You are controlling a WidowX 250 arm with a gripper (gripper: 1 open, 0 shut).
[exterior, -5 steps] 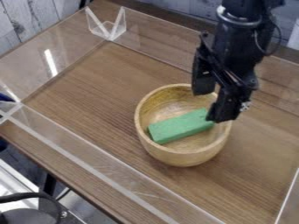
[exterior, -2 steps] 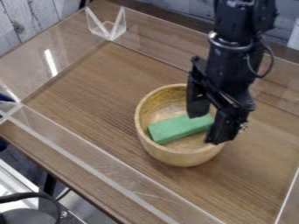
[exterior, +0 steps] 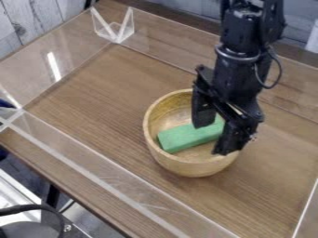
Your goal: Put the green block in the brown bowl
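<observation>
Green block in the brown bowl, tool open above

Desk view, one camera. The brown bowl (exterior: 177,164) sat upright on the desk (exterior: 93,88), right of the middle as the camera saw it, nearer the right edge than the far left corner. Pale wood, round, thick rim.

The green block (exterior: 187,137) lay inside the bowl, long side running slantwise, one end toward the near left part of the wall, the other toward the far right. Its right end went out of sight behind the tool, so whether that end touched the wall could not be told. Flat top, bright plain green.

The black tool (exterior: 217,126) came down from the far right side of the desk, over the right part of the bowl. Its fingers stood apart, one over the block's far end, the other by the bowl's right rim. Contact between fingers and block: could not tell from this angle. The arm (exterior: 245,42) rose behind it, dark, with a loop of cable (exterior: 277,67) on its right side.

Toward the desk's far left corner, a clear pointed piece (exterior: 113,25) stood near the edge. Clear strips ran along the left edge. Off the desk, at the near left, lay a black curved thing (exterior: 35,212), with dark cables nearby.
</observation>
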